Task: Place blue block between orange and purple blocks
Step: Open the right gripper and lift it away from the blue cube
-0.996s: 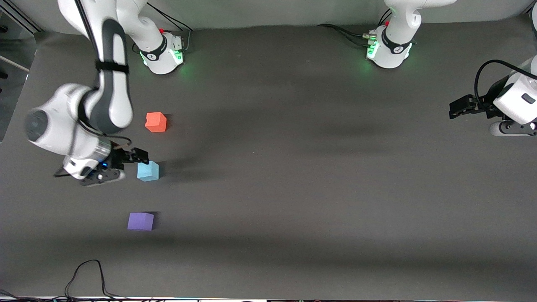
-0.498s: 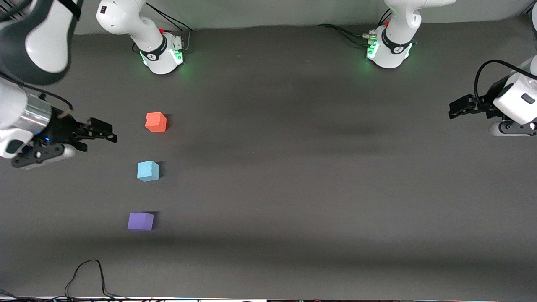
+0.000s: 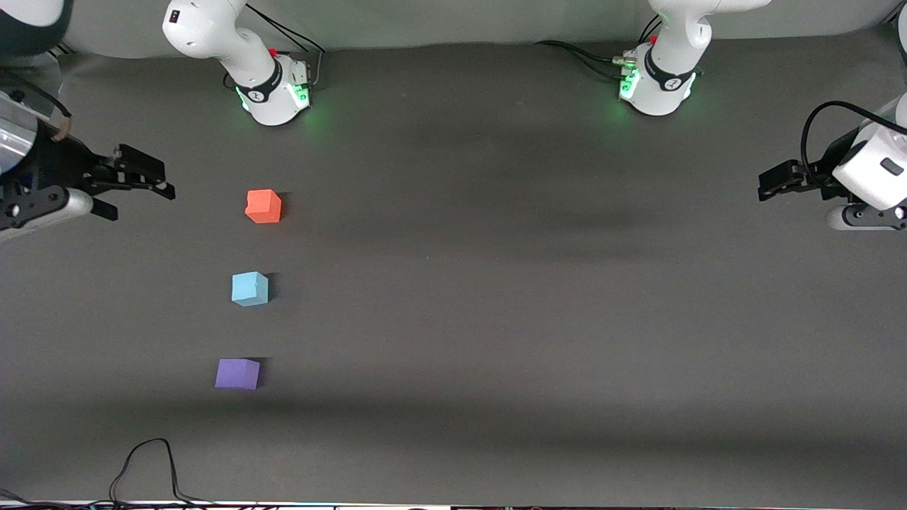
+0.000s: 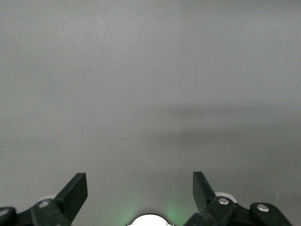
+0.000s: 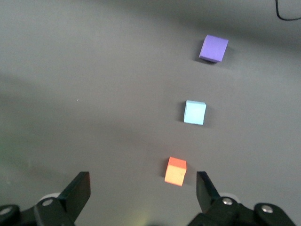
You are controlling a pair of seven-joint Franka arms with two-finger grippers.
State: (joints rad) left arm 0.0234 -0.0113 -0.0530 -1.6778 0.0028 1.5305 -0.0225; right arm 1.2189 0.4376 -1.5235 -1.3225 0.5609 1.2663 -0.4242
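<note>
The blue block [image 3: 249, 288] rests on the dark table in a row with the other two. The orange block [image 3: 263, 206] lies farther from the front camera and the purple block [image 3: 237, 373] nearer. My right gripper [image 3: 138, 193] hangs open and empty in the air at the right arm's end of the table, apart from all three blocks. Its wrist view looks down on the purple block [image 5: 213, 48], the blue block [image 5: 194, 112] and the orange block [image 5: 176, 171], past the right gripper [image 5: 142, 188]. My left gripper [image 3: 767, 185] waits open at the left arm's end; the left gripper [image 4: 140, 188] has only bare table in its wrist view.
The two arm bases [image 3: 273, 88] [image 3: 655, 85] stand along the table's back edge with cables. A black cable [image 3: 145, 460] loops onto the table near the front edge, close to the purple block.
My right gripper has risen from beside the blue block and drawn back toward the right arm's end of the table. The blue block stays where it was. The left arm has not moved.
</note>
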